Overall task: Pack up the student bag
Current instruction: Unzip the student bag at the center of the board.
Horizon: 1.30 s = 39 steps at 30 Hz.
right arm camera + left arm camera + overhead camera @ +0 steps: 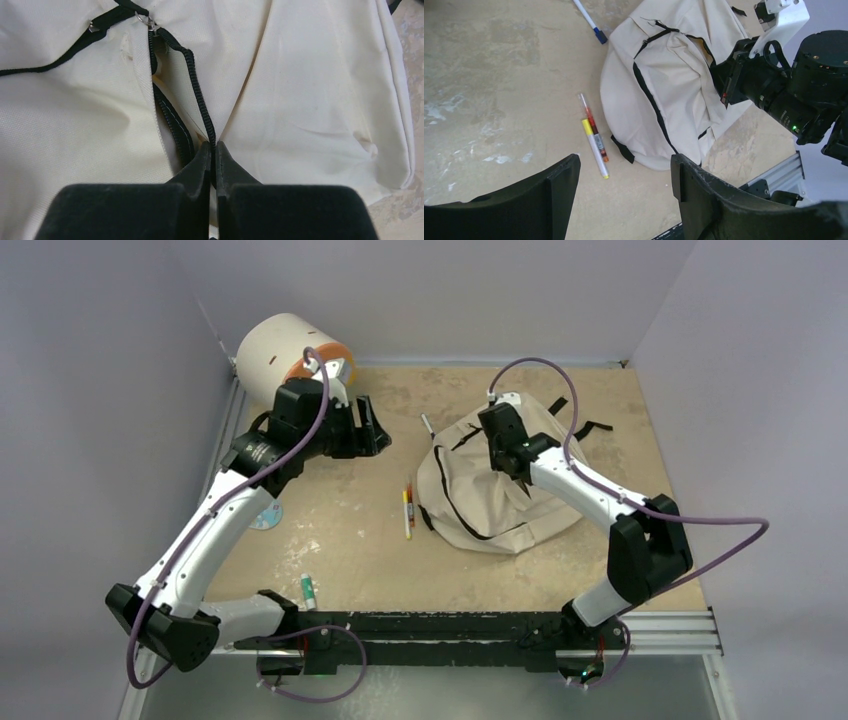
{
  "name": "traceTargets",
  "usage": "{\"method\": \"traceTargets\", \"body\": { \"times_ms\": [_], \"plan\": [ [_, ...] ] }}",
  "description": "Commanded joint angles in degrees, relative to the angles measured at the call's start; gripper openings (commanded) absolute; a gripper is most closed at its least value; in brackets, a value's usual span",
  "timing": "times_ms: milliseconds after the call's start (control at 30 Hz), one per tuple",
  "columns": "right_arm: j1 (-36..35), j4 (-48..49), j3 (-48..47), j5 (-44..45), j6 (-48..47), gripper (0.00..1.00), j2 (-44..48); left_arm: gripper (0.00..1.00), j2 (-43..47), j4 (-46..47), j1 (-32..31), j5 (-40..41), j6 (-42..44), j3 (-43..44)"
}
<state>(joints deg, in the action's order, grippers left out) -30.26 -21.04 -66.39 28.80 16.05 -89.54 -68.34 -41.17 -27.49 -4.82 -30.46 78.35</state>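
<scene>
The right tool point(212, 150) is clamped tight, jaws together on the black zipper edge point(197, 95) of the student bag point(455, 490). The bag lies flat on the table point(350, 530), right of centre, its mouth partly unzipped and the zipper pull point(148, 21) up at the far end. That looks like a good place to pinch. To do this well, I'd say lift that edge up and away gently so the mouth gapes without dragging the whole bag along, because thin fabric can slip out of a pinch.

The left tool point(624, 172) hangs partly open, holding nothing, above the table beside the bag. A yellow marker point(595, 150) and a red pen point(590, 122) lie side by side just left of the bag, and a blue-capped pen point(588, 21) lies further off.

Any writing? The marker carries a label too small to read, and no brand shows on the bag.
</scene>
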Motion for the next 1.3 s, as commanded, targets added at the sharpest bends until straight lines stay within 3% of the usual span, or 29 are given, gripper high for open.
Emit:
{"method": "traceTargets", "body": {
  "times_ms": [0,133,333,433,633,900,1067,1267],
  "plan": [
    [1.6,1.9,-2.7,2.9,-0.2,0.0,3.9,0.65,-2.1,8.5,0.2,-7.6,-2.7,-1.1],
    [2.6,3.2,-1.8,-3.9,-0.8,0.0,3.0,0.6,-5.7,16.8,-0.8,-13.9,-5.5,-1.5],
    [4.2,5.2,1.5,-2.0,1.8,0.0,0.9,0.58,-15.6,24.7,-12.3,-7.5,-5.6,1.9],
    [6.7,6.5,3.0,-1.3,2.7,0.0,1.3,0.56,-20.4,29.5,-14.7,-8.5,-7.6,1.5],
    [8.7,9.2,5.0,-9.4,2.7,0.0,3.7,0.55,-29.1,37.4,-17.8,-8.7,-9.1,1.3],
    [8.8,8.1,6.0,-5.8,1.9,0.31,2.9,0.52,-37.9,39.7,-18.8,-7.9,-9.2,2.5],
    [8.8,7.0,6.2,-0.9,1.8,0.39,2.0,0.52,-38.3,40.3,-18.8,-7.2,-9.4,-0.1],
    [8.8,5.7,5.8,3.8,2.1,0.41,1.1,0.52,-38.1,40.2,-18.8,-6.6,-9.4,-1.3]
  ]
}}
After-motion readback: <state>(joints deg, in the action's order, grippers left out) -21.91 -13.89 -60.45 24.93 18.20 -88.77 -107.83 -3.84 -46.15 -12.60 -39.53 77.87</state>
